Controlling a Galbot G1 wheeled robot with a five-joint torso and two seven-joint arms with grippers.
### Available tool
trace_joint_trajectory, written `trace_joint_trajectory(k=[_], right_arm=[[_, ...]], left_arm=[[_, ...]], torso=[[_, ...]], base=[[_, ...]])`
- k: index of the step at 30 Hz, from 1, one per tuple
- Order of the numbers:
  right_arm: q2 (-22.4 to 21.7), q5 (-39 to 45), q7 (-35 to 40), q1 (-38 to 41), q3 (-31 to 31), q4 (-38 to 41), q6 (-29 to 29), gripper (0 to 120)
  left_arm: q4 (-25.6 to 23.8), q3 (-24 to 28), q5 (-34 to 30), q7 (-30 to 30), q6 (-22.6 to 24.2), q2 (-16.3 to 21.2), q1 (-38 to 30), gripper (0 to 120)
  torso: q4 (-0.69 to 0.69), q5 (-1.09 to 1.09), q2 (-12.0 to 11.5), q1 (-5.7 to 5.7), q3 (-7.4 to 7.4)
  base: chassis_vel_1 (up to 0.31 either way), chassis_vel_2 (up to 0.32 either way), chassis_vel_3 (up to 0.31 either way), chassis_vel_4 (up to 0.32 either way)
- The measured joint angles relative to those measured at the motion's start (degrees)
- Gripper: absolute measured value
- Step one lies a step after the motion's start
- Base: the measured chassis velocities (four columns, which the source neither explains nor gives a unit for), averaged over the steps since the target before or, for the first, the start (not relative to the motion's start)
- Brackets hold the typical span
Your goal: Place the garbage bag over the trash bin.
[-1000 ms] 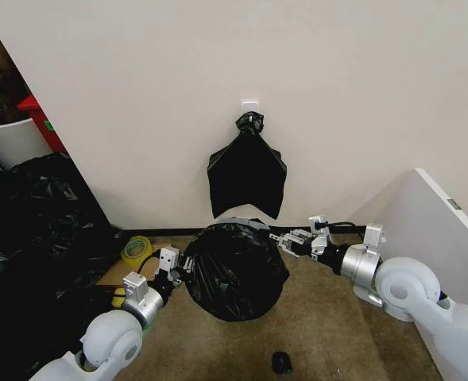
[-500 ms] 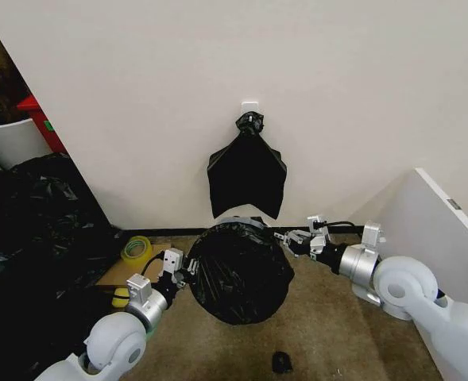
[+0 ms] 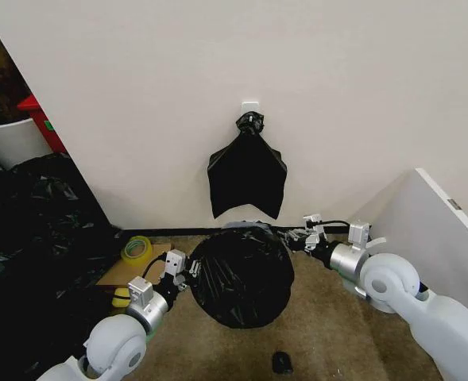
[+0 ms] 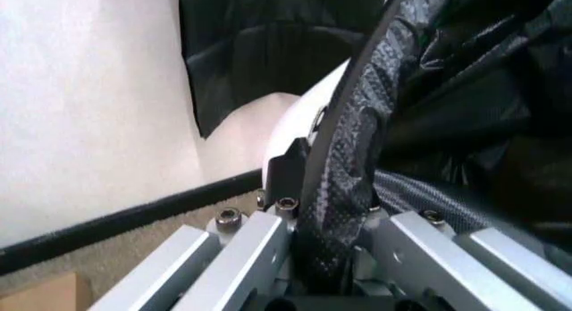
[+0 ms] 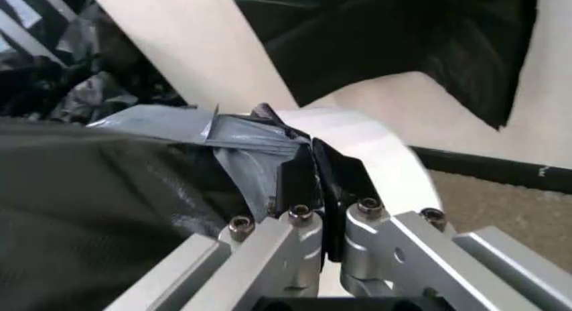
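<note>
Stretching the garbage bag point(image 3: 240, 276) over the trash bin point(image 5: 362, 145) is the step I have in hand — both arms grip the hem on opposite sides. My left gripper point(image 4: 331, 217) has its jaws clamped on the plastic edge; my right gripper point(image 5: 315, 183) pinches the hem against the white rim. Next, I judge, the hem needs pulling down evenly past the rim — gently, since the film is thin.

garbage bag point(image 3: 240, 274) shifted right, farther over trash bin | right gripper point(image 3: 299, 236) moved toward wall; left gripper point(image 3: 187, 270) moved slightly right
</note>
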Motion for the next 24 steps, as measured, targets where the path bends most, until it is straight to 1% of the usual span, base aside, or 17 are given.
trace_joint_trajectory(k=[2, 5, 10, 12, 14, 15, 16, 17, 19, 20, 21, 22, 24], right_arm=[[0.05, -0.56, 0.46, 0.00, -0.15, -0.41, -0.19, 0], [0.70, -1.50, 2.26, 0.54, -0.48, -1.81, -0.64, 0], [1.30, -3.16, 3.05, 0.14, -0.62, -2.10, -1.27, 0], [1.31, -3.63, 2.88, -0.27, -0.38, -2.09, -1.27, 0], [1.31, -4.01, 1.63, -1.61, 1.59, -1.55, -0.23, 0], [0.94, -3.95, -0.49, -2.92, 3.51, -0.92, 0.96, 8], [0.61, -3.85, -1.86, -3.60, 4.46, -0.62, 1.57, 12], [0.61, -3.85, -1.86, -3.60, 4.46, -0.62, 1.57, 12], [0.08, -1.93, -3.39, -5.15, 6.43, 0.20, 2.09, 23], [0.08, -1.93, -3.39, -5.15, 6.43, 0.20, 2.09, 23], [0.06, -1.09, -3.42, -5.57, 7.06, 0.40, 2.14, 26], [0.03, -0.55, -3.67, -5.99, 7.61, 0.52, 2.25, 33], [0.01, -0.43, -3.81, -6.17, 7.84, 0.57, 2.31, 34]], left_arm=[[-0.07, -0.04, 0.35, 0.12, -0.16, 0.02, 0.05, 0], [-0.05, 0.26, 2.54, 0.80, -1.14, 0.26, 0.28, 0], [-0.04, 1.05, 2.77, 0.86, -1.28, 0.31, -0.33, 0], [0.00, 1.05, 2.74, 0.86, -1.28, 0.31, -0.36, 0], [0.21, 1.03, 2.30, 0.50, -1.22, 0.06, -0.21, 0], [0.27, 0.84, 1.59, 0.13, -0.98, -0.13, 0.02, 0], [0.28, 0.72, 1.24, -0.02, -0.87, -0.19, 0.08, 0], [0.28, 0.72, 1.24, -0.02, -0.87, -0.19, 0.08, 0], [0.35, 0.54, 0.99, -0.11, -0.71, -0.15, 0.09, 0], [0.35, 0.54, 0.99, -0.11, -0.71, -0.15, 0.09, 0], [0.37, 0.53, 0.99, -0.11, -0.69, -0.11, 0.07, 0], [0.41, 0.50, 0.99, -0.11, -0.66, -0.08, 0.06, 0], [0.42, 0.48, 0.99, -0.13, -0.63, -0.09, 0.06, 0]], torso=[[-0.01, 0.00, 0.00, 0.00, 0.00], [0.00, 0.01, 0.00, 0.00, 0.00], [0.00, 0.00, 0.00, 0.00, 0.00], [0.00, 0.01, 0.00, 0.00, 0.00], [0.00, 0.00, 0.00, 0.00, 0.00], [0.00, 0.00, 0.00, 0.00, 0.00], [0.00, 0.00, 0.00, 0.00, 0.00], [0.00, 0.00, 0.00, 0.00, 0.00], [-0.02, 0.00, 0.00, 0.00, 0.00], [-0.02, 0.00, 0.00, 0.00, 0.00], [-0.01, 0.00, 0.00, 0.00, 0.00], [0.00, 0.00, 0.00, 0.00, 0.00], [0.00, 0.01, 0.00, 0.00, 0.00]], base=[[0.000, 0.000, 0.000, 0.000], [0.000, 0.000, 0.000, 0.000], [0.000, 0.000, 0.000, 0.000], [0.000, 0.000, 0.000, 0.000], [0.000, 0.000, 0.000, 0.000], [0.000, 0.000, 0.000, 0.000], [0.000, 0.000, 0.000, 0.000], [0.000, 0.000, 0.000, 0.000], [0.000, 0.000, 0.000, 0.000], [0.000, 0.000, 0.000, 0.000], [0.000, 0.000, 0.000, 0.000], [0.000, 0.000, 0.000, 0.000], [0.000, 0.000, 0.000, 0.000]])
